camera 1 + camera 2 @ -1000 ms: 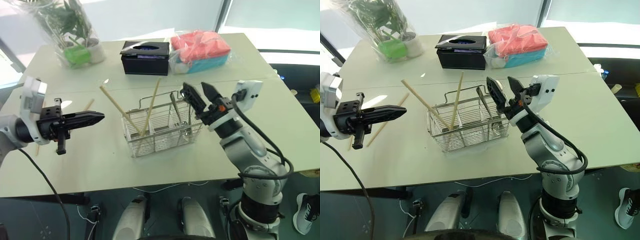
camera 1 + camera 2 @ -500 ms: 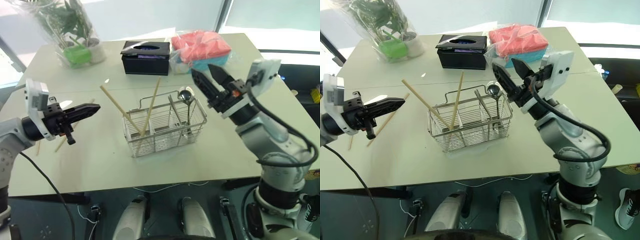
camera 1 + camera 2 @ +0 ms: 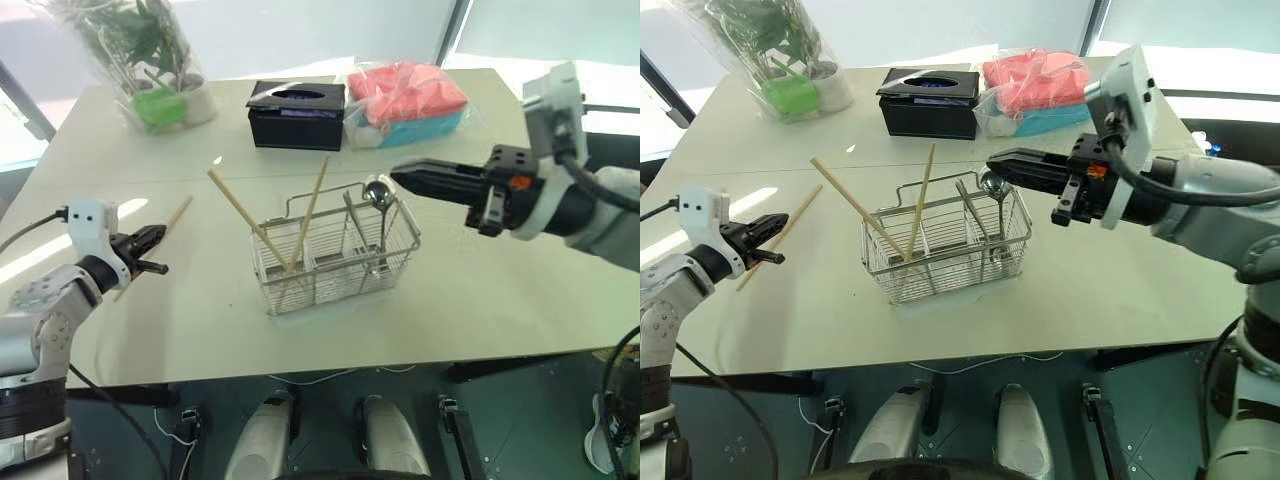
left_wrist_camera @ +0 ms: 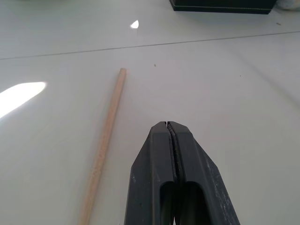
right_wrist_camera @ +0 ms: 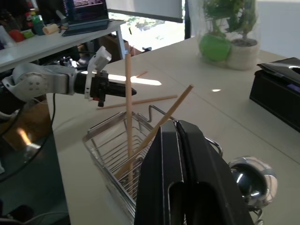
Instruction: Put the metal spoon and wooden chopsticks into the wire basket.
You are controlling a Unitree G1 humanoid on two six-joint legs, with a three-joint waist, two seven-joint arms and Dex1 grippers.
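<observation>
**Asker:** On the pale surface, what stands where, and why?

**Me:** Near the middle stands the wire basket. The metal spoon is upright in its right-hand compartment, bowl up, so I judge that part done. Two wooden chopsticks lean crossed in the left part, tips down against the wire, tops fanning apart because they are taller than the basket. My right claw hangs level just beside the spoon's bowl, closed and empty, clear of it.

**Asker:** And your left side?

**Me:** My left claw is low over the surface, closed on nothing. A loose chopstick lies flat just beside it, not touching. I would need to open the claw before taking it.

**Asker:** Counts, please.

**Me:** One spoon, one basket. Chopsticks: two in the basket and one plainly on the surface. My right wrist view hints at another lying there, but I cannot tell. Behind stand one black tissue box, two potted plants in clear wrap, and one bag of pink and blue cloths.
</observation>
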